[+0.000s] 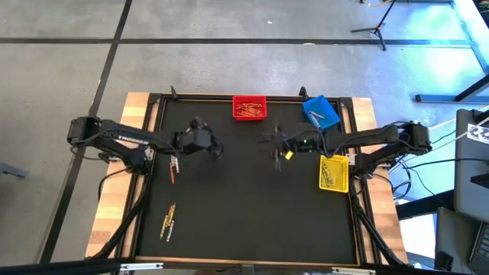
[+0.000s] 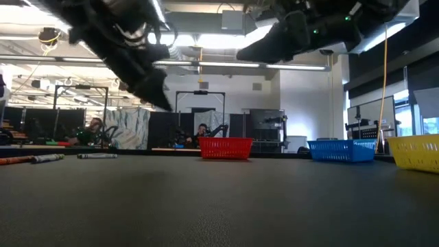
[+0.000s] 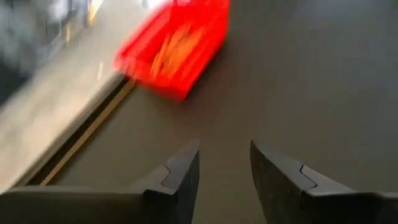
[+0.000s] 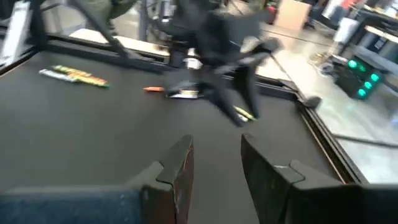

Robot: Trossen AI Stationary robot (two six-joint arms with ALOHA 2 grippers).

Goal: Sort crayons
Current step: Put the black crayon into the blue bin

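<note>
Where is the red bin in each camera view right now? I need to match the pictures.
High view: red bin at the table's far edge, middle, crayons inside.
Low view: red bin centre, at the mat's far edge, left of the blue bin.
Left wrist view: red bin ahead of the left gripper, blurred.
Right wrist view: not in it.
Shared landmark: the black mat.

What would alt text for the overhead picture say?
Two dark robot arms reach over a black table, left hand and right hand near the middle. Red bin, blue bin and yellow bin hold crayons; loose crayons lie front-left.
</note>
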